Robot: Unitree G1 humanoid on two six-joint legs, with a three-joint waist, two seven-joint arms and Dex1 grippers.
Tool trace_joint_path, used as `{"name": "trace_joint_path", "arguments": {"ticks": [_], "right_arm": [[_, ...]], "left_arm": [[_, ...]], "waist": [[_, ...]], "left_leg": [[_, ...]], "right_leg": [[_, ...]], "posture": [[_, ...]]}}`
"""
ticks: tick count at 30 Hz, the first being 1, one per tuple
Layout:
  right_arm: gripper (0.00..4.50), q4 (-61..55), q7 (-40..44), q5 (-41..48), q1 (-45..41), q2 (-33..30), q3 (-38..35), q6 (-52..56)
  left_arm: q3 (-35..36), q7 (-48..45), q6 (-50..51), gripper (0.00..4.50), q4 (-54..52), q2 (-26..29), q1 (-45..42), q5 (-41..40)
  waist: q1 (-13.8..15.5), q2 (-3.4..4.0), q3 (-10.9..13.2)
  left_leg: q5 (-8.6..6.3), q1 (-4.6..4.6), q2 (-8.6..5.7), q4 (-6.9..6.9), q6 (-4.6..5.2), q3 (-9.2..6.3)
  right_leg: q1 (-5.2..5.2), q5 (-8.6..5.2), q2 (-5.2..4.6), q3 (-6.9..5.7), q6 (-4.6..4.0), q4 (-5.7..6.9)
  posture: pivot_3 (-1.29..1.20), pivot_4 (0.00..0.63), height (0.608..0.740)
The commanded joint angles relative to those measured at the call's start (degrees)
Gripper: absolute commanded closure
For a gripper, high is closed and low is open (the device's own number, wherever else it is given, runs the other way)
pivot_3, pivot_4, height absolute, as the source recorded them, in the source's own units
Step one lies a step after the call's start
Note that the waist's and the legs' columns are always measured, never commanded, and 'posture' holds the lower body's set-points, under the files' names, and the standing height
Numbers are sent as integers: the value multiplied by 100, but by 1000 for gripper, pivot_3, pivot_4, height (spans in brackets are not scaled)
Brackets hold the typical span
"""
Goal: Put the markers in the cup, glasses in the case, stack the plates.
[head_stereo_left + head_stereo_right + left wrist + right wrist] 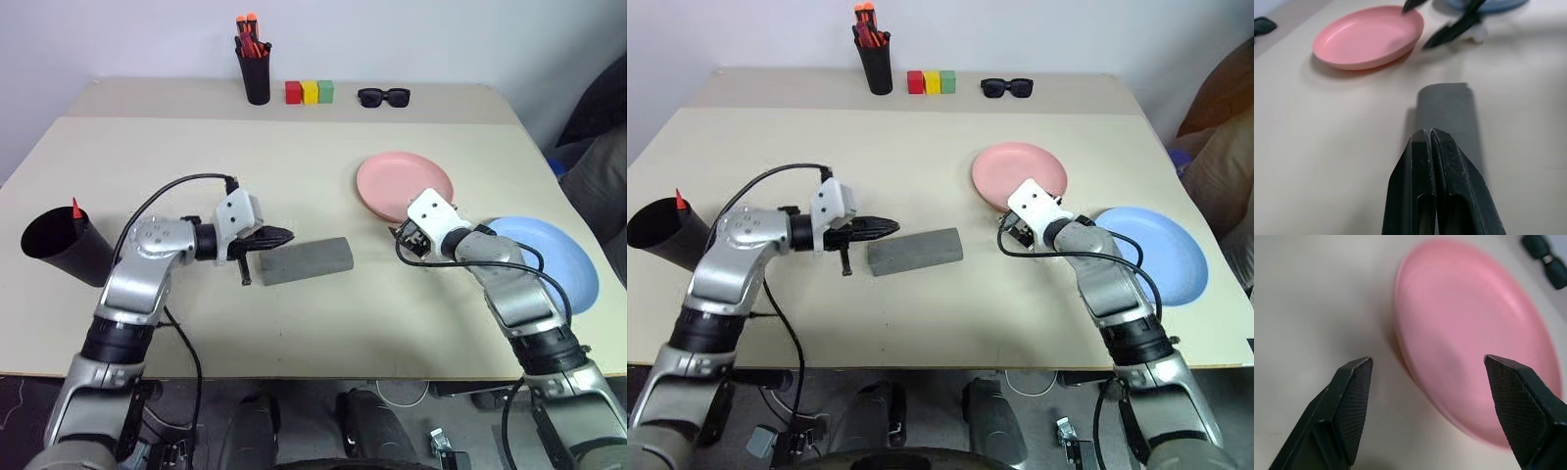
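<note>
On the beige bench (pixel 294 323) the grey case (pixel 306 260) lies closed near the middle, long side roughly across the view. The left tool (pixel 284 236) hangs just above the case's left end, its two black fingers (pixel 1436 161) pressed together with nothing between them; whether they touch the case cannot be told. The right tool (pixel 1427 382) has its fingers spread wide, pointing at the near edge of the pink plate (pixel 404 185), one fingertip over bare bench and the other over the plate's rim, gripping nothing. The pink plate sits right of centre on the bench. The blue plate (pixel 563 264) lies apart from it, nearer the right edge and partly hidden under the right arm; the two plates are not stacked. The black cup (pixel 59 247) stands upright at the left edge of the bench with its mouth facing up, and a red tip (pixel 75 208) sticks out above its rim; the rest of its contents are hidden. Along the far side stand a pen holder (pixel 256 73) full of orange-capped pens, three small blocks (pixel 310 92) in red, yellow and green side by side, and black sunglasses (pixel 383 96) to the right of the blocks.
</note>
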Motion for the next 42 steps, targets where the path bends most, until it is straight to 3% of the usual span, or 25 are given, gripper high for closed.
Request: {"name": "trace_joint_path", "arguments": {"ticks": [1, 2, 5, 10, 11, 15, 19, 26, 31, 35, 36, 38, 42], "right_arm": [[801, 845, -44, -338, -520, 97, 154, -691], [801, 1134, -43, -407, -661, 139, 217, -857], [1650, 1684, -37, -585, -924, 195, 317, -1285], [4326, 1979, 44, -724, -1053, 240, 331, -1695], [4448, 1971, 48, -755, -1050, 232, 329, -1760], [4448, 1424, 5, -926, -905, -19, 197, -2005], [4448, 383, 162, -904, -421, -717, -331, -1875], [4448, -2007, 1286, -41, 1906, -1934, -2495, -627], [4448, -3078, 1888, 247, 3636, -2005, -3662, -89], [4448, -3268, 1967, 341, 4191, -1895, -3974, 142], [3777, -3264, 1980, 358, 4256, -1891, -4001, 142], [3061, -3250, 1999, 390, 4319, -1906, -4022, 133], [957, -3260, 2020, 470, 4267, -1957, -3996, -92]], "left_arm": [[422, 508, 460, 4437, -1031, 49, 401, -393], [505, 658, 580, 4437, -1251, 49, 569, -457], [621, 1009, 844, 4500, -1660, 70, 856, -575], [667, 1311, 984, 4500, -1930, 177, 1141, -655], [665, 1355, 998, 4500, -1960, 181, 1171, -699], [584, 1446, 909, 4500, -1925, 210, 1239, -749], [491, 1440, 807, 4500, -1638, 182, 1047, -790], [84, 949, 357, 4500, -824, 60, 466, -897], [-275, 558, -134, 4500, -240, -76, 85, -829], [-482, 427, -319, 4500, 53, -172, -117, -771], [-517, 414, -354, 4500, 89, -190, -136, -757], [-590, 401, -398, 4500, 120, -203, -144, -733], [-618, 433, -371, 4500, 54, -202, -93, -741]], "waist": [[-7, 1, 1], [-16, 1, 1], [-16, 1, 1], [-15, 2, 1], [-19, 2, 1], [-16, 5, 3], [37, 7, 4], [100, 12, 0], [55, 17, -2], [-20, 19, -4], [-23, 19, -4], [-18, 19, -4], [5, 19, -4]], "left_leg": [[0, 0, -1, 2, 0, 2], [0, 3, -1, 3, 0, 4], [0, 6, -1, 5, 0, 4], [1, 5, -1, 4, -1, 2], [1, 5, -1, 4, -1, 2], [1, 6, -1, 3, -1, 2], [1, 3, -4, 2, -1, 2], [0, 4, -8, 2, -1, 2], [0, 14, -5, 2, -1, 0], [1, 23, -5, 5, -1, 0], [1, 27, -6, 4, -1, -1], [1, 30, -5, 4, -1, -2], [1, 29, -5, 4, -1, -2]], "right_leg": [[0, 0, -1, 1, 0, 1], [4, 1, -2, 3, 1, 0], [7, 1, -2, 5, 1, 1], [6, 1, -2, 3, 1, 2], [6, 1, -2, 3, 1, 2], [6, 1, -2, 3, 0, 2], [5, 1, -7, 2, 0, 1], [10, 0, -9, 0, 1, -5], [16, 0, 0, 4, 1, -5], [24, 0, 3, 11, 1, -4], [27, 0, 4, 11, 1, -4], [30, 0, 6, 12, 0, -4], [30, -1, 5, 12, 1, -5]], "posture": [[0, 150, 722], [0, 150, 722], [0, 150, 722], [0, 150, 722], [0, 150, 722], [0, 150, 722], [0, 150, 722], [0, 150, 722], [0, 150, 722], [0, 150, 722], [0, 150, 722], [0, 150, 722], [0, 150, 722]]}}
